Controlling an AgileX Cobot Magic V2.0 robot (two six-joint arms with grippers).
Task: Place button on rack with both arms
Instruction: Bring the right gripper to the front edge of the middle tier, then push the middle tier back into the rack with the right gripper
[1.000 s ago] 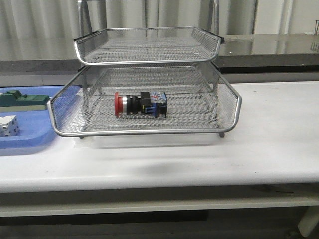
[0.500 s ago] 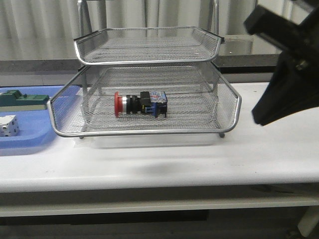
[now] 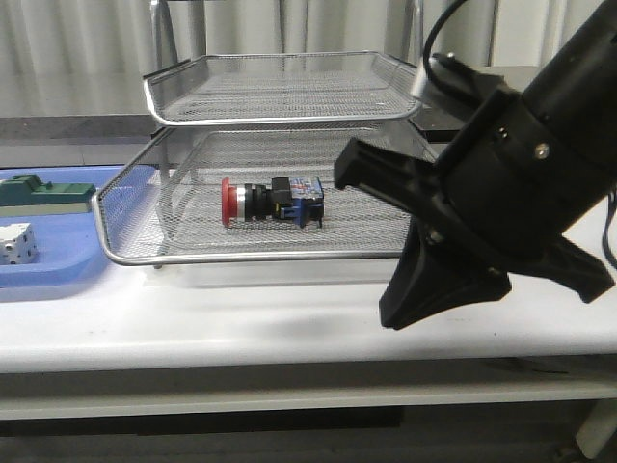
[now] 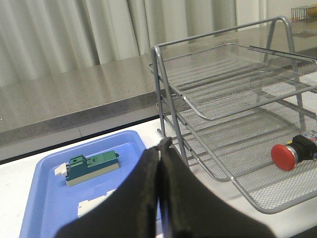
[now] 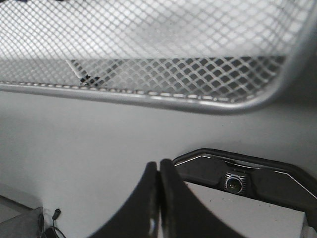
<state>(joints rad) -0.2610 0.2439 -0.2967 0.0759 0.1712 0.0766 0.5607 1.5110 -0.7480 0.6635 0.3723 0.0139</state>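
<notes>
The button (image 3: 270,201), red head to the left and blue block to the right, lies on its side on the lower mesh tier of the rack (image 3: 289,258). My right gripper (image 3: 395,311) hangs in front of the rack's right half, low over the table's front, apart from the button. Its fingers (image 5: 159,166) are shut with nothing between them, and the rack's front rim (image 5: 148,96) runs close by. My left gripper (image 4: 159,146) is shut and empty, held level and high in front of the blue tray (image 4: 49,198), left of the rack (image 4: 223,116). The button's red head (image 4: 283,155) shows through the mesh.
The blue tray (image 3: 48,275) left of the rack holds a green block (image 3: 43,193) and a white cube (image 3: 14,243). A black camera unit (image 5: 237,181) sits at the table's front edge. The right arm's bulk (image 3: 521,193) covers the rack's right corner.
The right arm has swung in from the right edge of the front view to hang in front of the rack's right half. The button has stayed where it lay.
</notes>
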